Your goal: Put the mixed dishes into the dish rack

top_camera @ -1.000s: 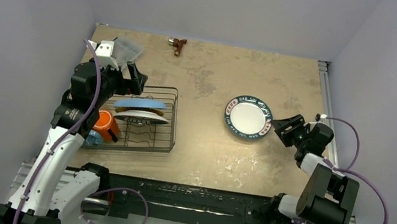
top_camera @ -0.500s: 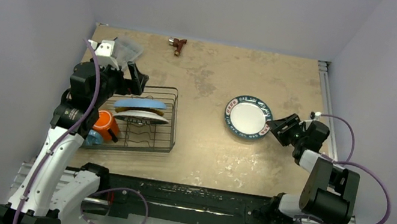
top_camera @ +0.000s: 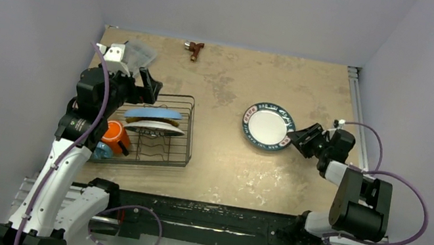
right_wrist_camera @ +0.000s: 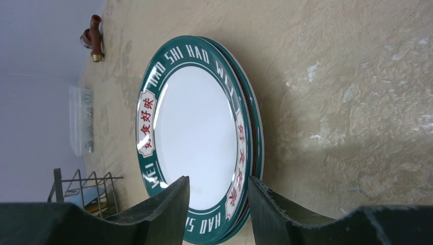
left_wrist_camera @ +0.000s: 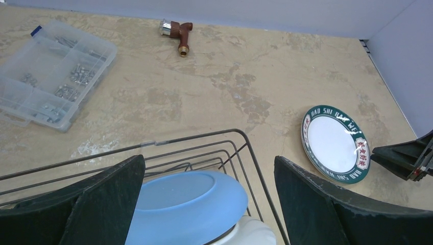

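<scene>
1. Left gripper [top_camera: 149, 84] hangs above the rack's [top_camera: 180, 151] far end, jaws wide apart and holding nothing.
2. The rack holds an orange mug [top_camera: 114, 134] and a blue mug [top_camera: 100, 151] at its left end. A blue plate [left_wrist_camera: 189, 204] stands on edge behind a white dish [top_camera: 155, 128] near the middle, and the dividers in front of them look free.
3. A clear box [left_wrist_camera: 51, 71] sits just beyond the rack and a brown tool [left_wrist_camera: 177, 31] lies at the far edge. Both are well apart from any straight path to the rack.
4. The green-rimmed plate [right_wrist_camera: 196, 138] lies on another plate on the table, well to the right of the rack. It looks stiff, glossy and probably slippery. It may chip if dropped and is likely to skid when nudged. The rim is the only place to take hold, so one finger has to get under it.
5. Right gripper [right_wrist_camera: 217, 184] is low at the plate's near-right rim, jaws partly apart with the rim between them and no clamp to be seen.
6. The likely obstructions are the left arm over the rack and the blue plate already filling slots. The bare table between is free.
</scene>
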You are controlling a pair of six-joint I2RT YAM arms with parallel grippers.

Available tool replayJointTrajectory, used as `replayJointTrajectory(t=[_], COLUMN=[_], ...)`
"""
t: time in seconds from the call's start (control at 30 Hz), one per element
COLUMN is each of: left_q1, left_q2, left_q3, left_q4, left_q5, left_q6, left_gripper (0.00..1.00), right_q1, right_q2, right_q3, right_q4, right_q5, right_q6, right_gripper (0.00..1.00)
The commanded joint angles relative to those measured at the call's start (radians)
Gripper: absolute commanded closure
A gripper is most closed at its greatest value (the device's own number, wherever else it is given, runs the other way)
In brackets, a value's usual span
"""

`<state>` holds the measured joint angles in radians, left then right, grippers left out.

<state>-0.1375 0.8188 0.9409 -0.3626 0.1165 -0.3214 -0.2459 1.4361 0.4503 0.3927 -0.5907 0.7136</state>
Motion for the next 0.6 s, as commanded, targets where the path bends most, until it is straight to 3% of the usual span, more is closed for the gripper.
replayJointTrajectory(t=[0.0,0.17,0.4,0.57], left_q1=[0.007,0.007,0.007,0.007], left_q2=[-0.005,0.003,0.011,0.013], left_q3=[0.043,0.047,0.052,0.052], left_q4=[0.016,0.012,0.006,0.007], left_q5=[0.003,0.004,0.004,0.003], left_q6=[0.008,0.009,0.010,0.009], left_gripper=[0.04,0.04,0.04,0.04], right_q1=[0.047,0.121,0.207,0.234], right_q2=[0.018,0.060,0.128,0.173], right_q3=[0.065,0.156,0.266,0.281], right_q4=[-0.008,-0.185,-0.341,-0.318], right_q5=[0.057,0.266,0.430,0.412], right_q6=[-0.035,-0.067,-0.077,-0.052], right_gripper=[0.55,0.53,0.47,0.47])
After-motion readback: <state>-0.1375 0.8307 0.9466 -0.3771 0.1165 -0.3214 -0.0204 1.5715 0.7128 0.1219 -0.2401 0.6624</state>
